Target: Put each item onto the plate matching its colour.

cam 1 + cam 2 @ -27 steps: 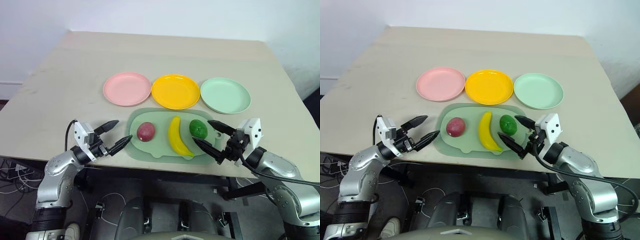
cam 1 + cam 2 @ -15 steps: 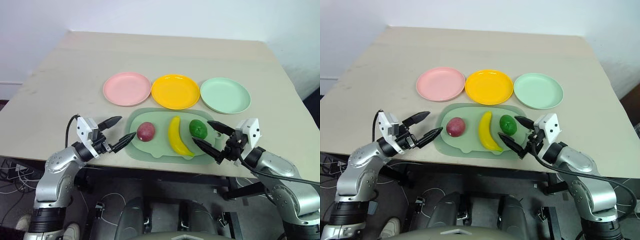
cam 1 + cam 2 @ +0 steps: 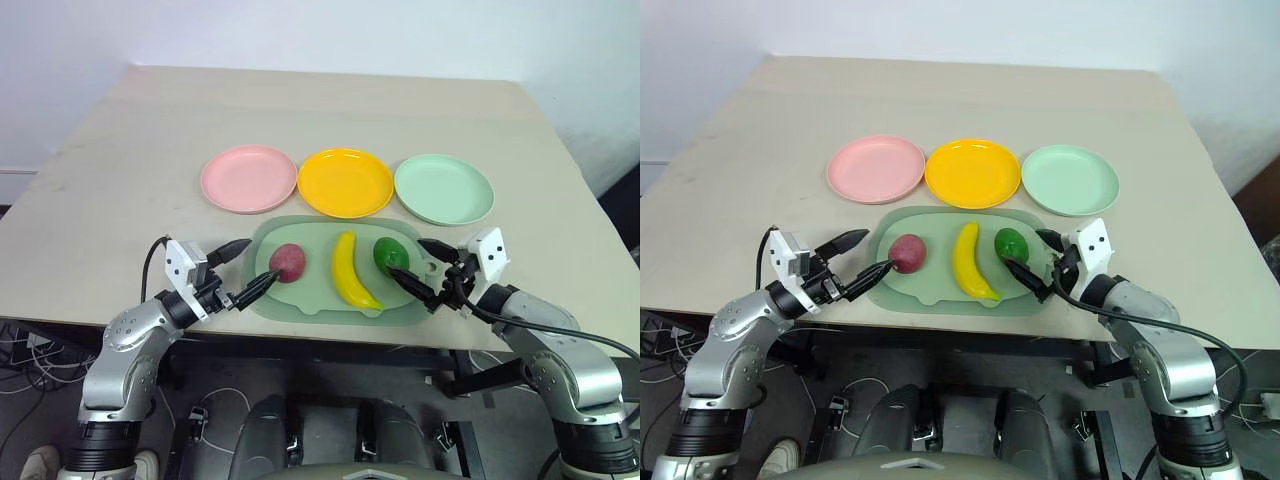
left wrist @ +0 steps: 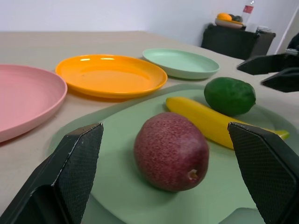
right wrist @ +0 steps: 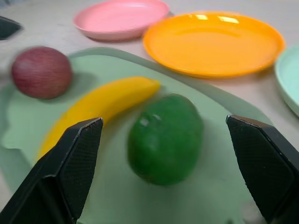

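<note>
Both grippers' fingers stand apart. Left gripper (image 3: 243, 274) brackets the red fruit (image 3: 288, 262); right gripper (image 3: 423, 268) brackets the lime (image 3: 392, 256), both on the tray (image 3: 322, 298). Centre each fruit between fingers before closing.

From my remote seat, even, bright overhead light falls on the table (image 3: 120, 160), with soft, short shadows under the plates. Glare streaks the yellow plate (image 4: 110, 74) in both wrist views. The right wrist view is blurred throughout, the lime (image 5: 166, 138) smeared; in the left wrist view the red fruit (image 4: 171, 151) is crisp, the room behind soft.
</note>
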You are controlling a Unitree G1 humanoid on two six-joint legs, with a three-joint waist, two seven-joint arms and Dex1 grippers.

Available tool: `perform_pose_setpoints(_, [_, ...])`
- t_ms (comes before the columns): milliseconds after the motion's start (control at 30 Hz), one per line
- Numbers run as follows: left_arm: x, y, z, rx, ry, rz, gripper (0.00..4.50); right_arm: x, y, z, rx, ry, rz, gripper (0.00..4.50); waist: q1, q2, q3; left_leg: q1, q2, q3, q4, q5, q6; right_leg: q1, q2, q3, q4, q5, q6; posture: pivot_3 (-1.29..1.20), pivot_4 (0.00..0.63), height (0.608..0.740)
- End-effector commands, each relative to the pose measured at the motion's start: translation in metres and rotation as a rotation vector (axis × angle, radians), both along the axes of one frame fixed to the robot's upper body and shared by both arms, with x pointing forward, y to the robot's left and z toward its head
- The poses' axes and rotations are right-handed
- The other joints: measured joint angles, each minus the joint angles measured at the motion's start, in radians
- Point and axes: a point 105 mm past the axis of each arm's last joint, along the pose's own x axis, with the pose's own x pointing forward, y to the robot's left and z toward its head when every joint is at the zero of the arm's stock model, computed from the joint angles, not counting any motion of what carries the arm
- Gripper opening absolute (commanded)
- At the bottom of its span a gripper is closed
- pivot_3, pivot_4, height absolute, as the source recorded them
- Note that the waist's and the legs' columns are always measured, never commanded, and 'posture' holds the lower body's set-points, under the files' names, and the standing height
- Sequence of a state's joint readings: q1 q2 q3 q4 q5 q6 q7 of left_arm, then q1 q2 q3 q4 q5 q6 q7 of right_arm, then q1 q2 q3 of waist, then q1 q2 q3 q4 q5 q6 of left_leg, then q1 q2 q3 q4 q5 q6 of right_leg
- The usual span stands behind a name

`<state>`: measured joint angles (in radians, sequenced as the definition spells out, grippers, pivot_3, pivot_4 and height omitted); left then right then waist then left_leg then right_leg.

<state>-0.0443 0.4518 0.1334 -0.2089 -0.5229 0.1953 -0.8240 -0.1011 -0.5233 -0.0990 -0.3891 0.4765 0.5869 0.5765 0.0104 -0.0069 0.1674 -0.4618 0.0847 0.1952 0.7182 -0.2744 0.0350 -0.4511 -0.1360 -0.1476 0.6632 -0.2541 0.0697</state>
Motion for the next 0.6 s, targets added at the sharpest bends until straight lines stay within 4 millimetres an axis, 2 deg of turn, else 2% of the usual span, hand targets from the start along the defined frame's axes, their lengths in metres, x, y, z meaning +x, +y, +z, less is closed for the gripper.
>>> perform_pose_setpoints(33, [-0.003, -0.004, 0.015, -0.003, -0.052, -0.007, 4.48, 0.006, 0.009, 0.007, 0.003, 0.014, 0.017, 4.50, -0.003, 0.000, 0.000, 0.000, 0.000, 0.000, 0.000, 0.000, 0.000, 0.000, 0.000, 0.000, 0.000, 0.000, 0.000, 0.00, 0.150, 0.695])
perform_pose_setpoints(267, [-0.001, -0.002, 0.015, -0.001, -0.058, 0.012, 4.48, 0.018, 0.027, 0.000, -0.011, 0.106, 0.051, 4.50, -0.014, 0.000, 0.000, 0.000, 0.000, 0.001, 0.000, 0.002, -0.001, -0.001, 0.000, 0.000, 0.000, 0.001, 0.002, 0.00, 0.150, 0.695])
perform_pose_setpoints(500, [-0.002, 0.001, 0.012, 0.007, -0.058, 0.022, 4.48, 0.034, 0.033, -0.012, -0.069, 0.172, 0.023, 4.50, -0.023, 0.000, 0.000, -0.001, 0.000, 0.001, -0.001, 0.002, -0.001, -0.002, 0.000, 0.001, 0.000, 0.001, 0.002, 0.00, 0.150, 0.695])
perform_pose_setpoints(600, [-0.003, 0.004, 0.012, 0.010, -0.058, 0.032, 4.50, 0.035, 0.033, -0.006, -0.060, 0.140, 0.020, 3.95, -0.024, 0.000, 0.000, -0.001, 0.000, 0.002, -0.001, 0.002, -0.001, -0.003, 0.000, 0.001, 0.000, 0.002, 0.003, 0.00, 0.150, 0.695])
